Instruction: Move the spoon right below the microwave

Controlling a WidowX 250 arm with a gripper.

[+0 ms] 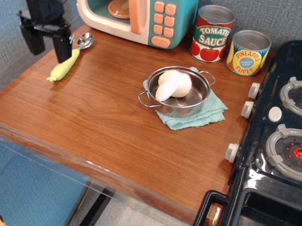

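The spoon [67, 61] lies flat on the wooden table at the far left, its silver bowl toward the microwave and its pale yellow-green handle pointing to the front left. The microwave [137, 14] stands at the back, cream with a teal panel and peach buttons, just right of the spoon's bowl. My gripper [48, 41] hangs open above the table's left edge, raised clear of the spoon. Its right finger is just above the spoon's handle. It holds nothing.
A metal pot [179, 91] with a white rounded object sits on a teal cloth [200, 113] mid-table. A tomato sauce can [212, 33] and a pineapple can [248, 52] stand at the back. A black toy stove [274, 142] fills the right side.
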